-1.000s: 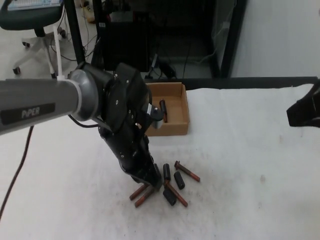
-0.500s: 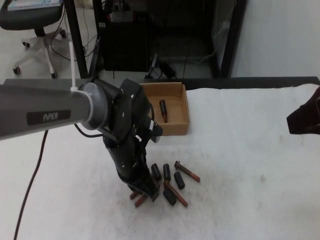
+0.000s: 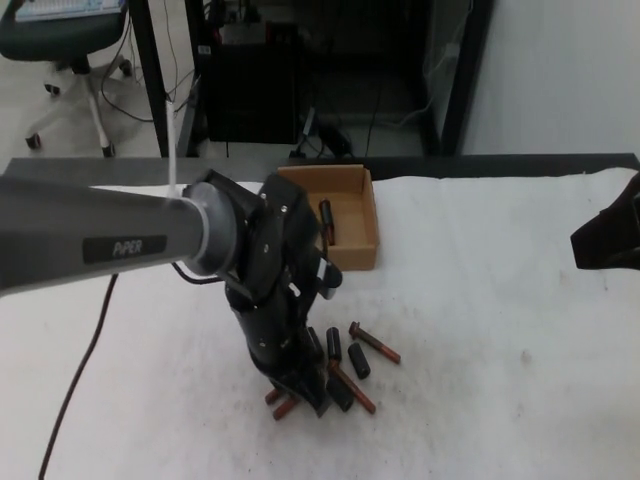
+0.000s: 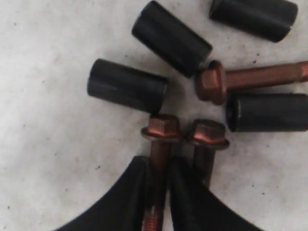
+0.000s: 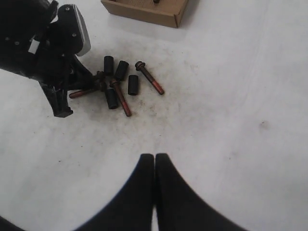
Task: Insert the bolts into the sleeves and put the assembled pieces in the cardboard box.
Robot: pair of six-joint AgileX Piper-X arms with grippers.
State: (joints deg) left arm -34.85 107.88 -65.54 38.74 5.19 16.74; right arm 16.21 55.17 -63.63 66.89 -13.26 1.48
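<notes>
Lettering marks the left arm [image 3: 100,245]. Its left gripper [image 4: 160,173] pinches a bolt [image 4: 161,130] by the shank among loose sleeves [image 4: 127,85], near the box [image 3: 358,255]. The right gripper [image 5: 154,161], pressed together and holding nothing, hovers over the bench [image 3: 500,350].

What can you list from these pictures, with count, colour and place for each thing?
Box: 1, brown cardboard, far side of bench.
Assembled piece: 1, dark, inside the box.
Sleeves: 4, black, loose on the cloth.
Bolts: 4, copper, among the sleeves, one gripped.
Cloth: 1, white, covering the bench.
Chair: 1, dark, floor behind bench.
Left claw: 1, black, shut on a bolt.
Right claw: 1, black, shut, over bare cloth.
</notes>
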